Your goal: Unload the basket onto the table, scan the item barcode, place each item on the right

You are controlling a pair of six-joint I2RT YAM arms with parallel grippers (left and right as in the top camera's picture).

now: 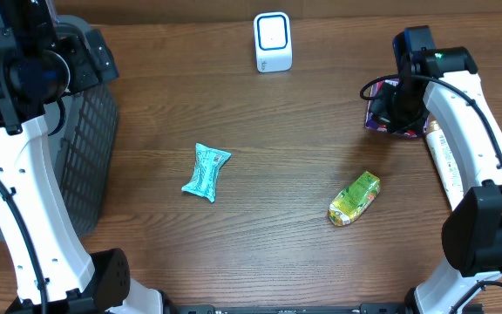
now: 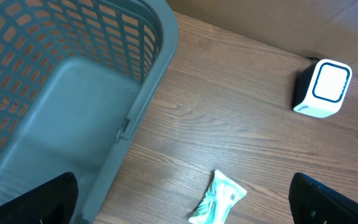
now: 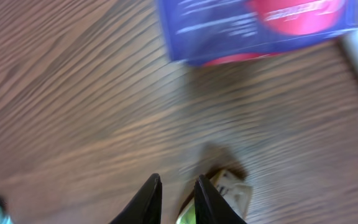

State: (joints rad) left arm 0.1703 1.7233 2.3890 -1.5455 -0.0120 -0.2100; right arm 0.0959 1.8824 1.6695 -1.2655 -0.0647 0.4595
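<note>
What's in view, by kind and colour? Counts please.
teal packet: 1
yellow-green packet: 1
purple-blue packet: 1
white tube-like item: 1
white scanner: 1
grey basket: 1
Total: 6

Right wrist view smeared: lettering on the blue-and-red printed packet (image 3: 260, 25) is unreadable, and its top is cut by the frame. The green-yellow foil pouch (image 3: 235, 194) is half lost below the edge. Overhead: the same packet lies mostly hidden under the right arm (image 1: 460, 113); the grey plastic lattice basket (image 1: 94, 148) runs off left.
</note>
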